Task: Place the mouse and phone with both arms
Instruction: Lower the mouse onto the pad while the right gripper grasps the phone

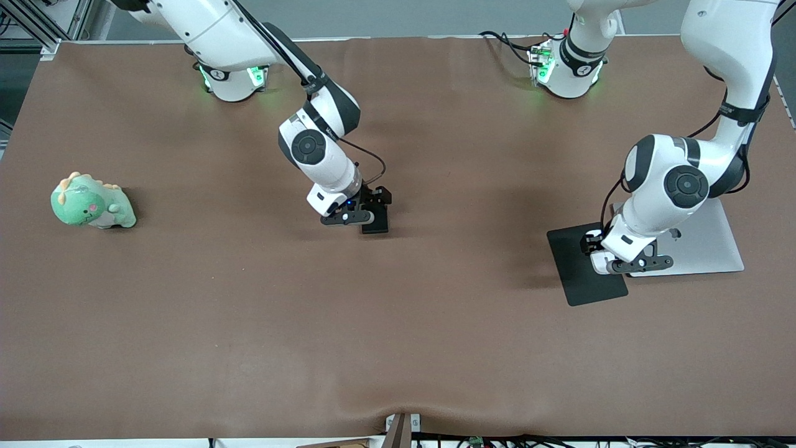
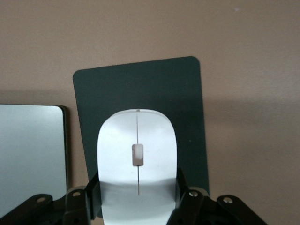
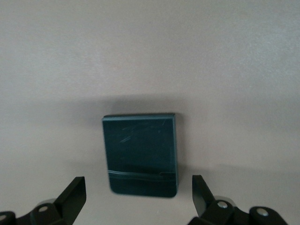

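Front view: a brown table (image 1: 249,348) is spread wide, with a grey slab (image 1: 715,246) lying flat toward the left arm's end and a black pad (image 1: 575,280) set just beside it. A green plush toy (image 1: 92,204) sits out at nine o'clock, well apart from the action.

The left gripper (image 1: 640,264) is held over the pad, clamped on the mouse (image 2: 137,159), which is seen in the left wrist view pinched by its sides above the pad. The phone (image 3: 140,154) lies on the table near centre, with the right gripper (image 3: 138,194) poised over it, jaws spread wide to either side, nothing held.

The placing of the mouse appears to be in hand. Next, a lowering onto the pad and a release would be called for, then a descent and squeeze on the phone.
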You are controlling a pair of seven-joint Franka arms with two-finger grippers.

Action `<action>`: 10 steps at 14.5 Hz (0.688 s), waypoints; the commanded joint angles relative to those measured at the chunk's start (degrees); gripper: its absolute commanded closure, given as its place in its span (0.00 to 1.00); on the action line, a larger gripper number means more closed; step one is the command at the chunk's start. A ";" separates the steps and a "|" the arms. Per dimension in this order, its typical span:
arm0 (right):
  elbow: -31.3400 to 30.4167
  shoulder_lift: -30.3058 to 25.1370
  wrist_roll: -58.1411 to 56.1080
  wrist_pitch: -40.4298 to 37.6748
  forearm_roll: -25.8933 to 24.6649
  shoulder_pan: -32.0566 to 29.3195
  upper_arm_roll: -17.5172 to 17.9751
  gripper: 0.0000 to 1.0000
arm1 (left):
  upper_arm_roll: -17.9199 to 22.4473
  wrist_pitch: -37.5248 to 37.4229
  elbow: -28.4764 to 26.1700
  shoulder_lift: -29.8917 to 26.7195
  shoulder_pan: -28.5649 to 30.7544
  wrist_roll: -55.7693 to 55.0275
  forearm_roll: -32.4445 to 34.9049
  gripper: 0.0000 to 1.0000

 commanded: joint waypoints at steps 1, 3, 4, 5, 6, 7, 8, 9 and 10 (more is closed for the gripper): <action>4.57 4.56 5.91 -0.07 -7.27 0.15 -0.46 0.00 | -0.53 4.29 -1.62 1.38 1.05 1.89 -0.89 1.00; 6.16 5.62 10.14 -0.59 -10.36 0.24 -0.37 0.00 | -0.53 6.84 -2.42 2.69 1.41 1.97 -0.89 1.00; 6.17 5.80 10.50 -0.60 -10.72 0.32 -0.37 0.00 | -0.53 8.33 -2.59 3.92 1.41 1.97 -0.63 1.00; 6.17 5.89 10.59 -0.60 -10.64 0.33 -0.37 0.00 | -0.44 9.74 -2.86 4.71 1.49 1.97 -0.54 1.00; 6.17 6.15 10.59 -0.60 -10.73 0.41 -0.37 0.00 | -0.44 10.79 -2.86 5.76 2.28 2.06 -0.37 1.00; 6.17 6.24 10.59 -0.60 -10.73 0.50 -0.37 0.00 | -0.44 11.41 -2.86 6.38 2.89 2.67 -0.28 1.00; 6.17 6.33 10.59 -0.60 -10.81 0.68 -0.37 0.00 | -0.44 12.12 -2.77 7.00 2.99 3.72 -0.28 1.00; 6.17 6.68 10.68 -0.60 -10.81 0.76 -0.37 0.00 | -0.44 12.47 -2.77 7.18 3.08 4.25 -0.37 1.00; 6.26 6.94 10.59 -0.60 -10.81 1.11 -0.37 0.00 | -0.44 12.65 -2.77 7.70 3.51 4.26 -0.28 1.00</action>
